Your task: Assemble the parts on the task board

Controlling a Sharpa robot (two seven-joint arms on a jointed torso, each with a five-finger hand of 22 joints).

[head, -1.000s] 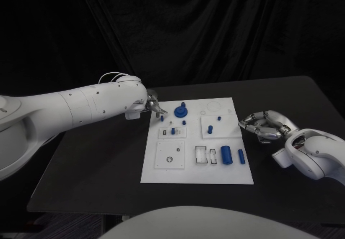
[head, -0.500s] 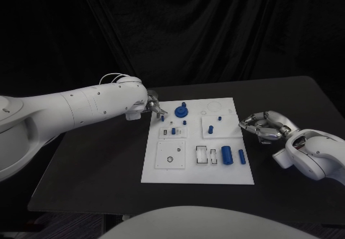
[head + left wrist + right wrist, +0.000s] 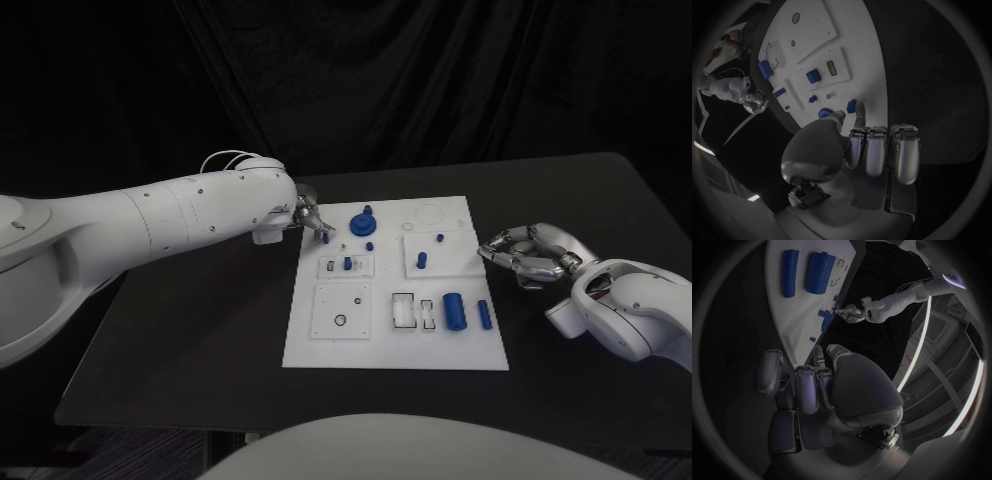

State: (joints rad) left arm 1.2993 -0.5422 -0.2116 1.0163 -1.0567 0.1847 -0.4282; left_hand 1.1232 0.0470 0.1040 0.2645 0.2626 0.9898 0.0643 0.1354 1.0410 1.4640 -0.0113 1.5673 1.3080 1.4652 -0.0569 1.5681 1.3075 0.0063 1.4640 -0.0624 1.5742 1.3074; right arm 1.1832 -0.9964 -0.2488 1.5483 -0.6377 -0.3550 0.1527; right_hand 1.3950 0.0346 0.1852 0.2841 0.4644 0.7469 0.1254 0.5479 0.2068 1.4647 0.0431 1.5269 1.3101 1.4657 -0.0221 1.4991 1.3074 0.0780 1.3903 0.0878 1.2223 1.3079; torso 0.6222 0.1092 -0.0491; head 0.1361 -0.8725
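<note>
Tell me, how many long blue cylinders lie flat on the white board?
2. The thick cylinder lies on the task board's near right part; the thin cylinder lies just right of it. The left hand may hide another at the far left corner.

This looks like a robotics lab or test cell. A black table (image 3: 188, 330) stands before black curtains (image 3: 433, 90), a white task board (image 3: 397, 345) holds small blue parts (image 3: 453, 311), and light strips (image 3: 920, 335) line the room's walls.

Free: bare black surface (image 3: 202, 330) left of white task board (image 3: 332, 350) | Obstacles: left hand (image 3: 310, 220) over board's far-left corner; right hand (image 3: 526, 252) just beside right edge
</note>
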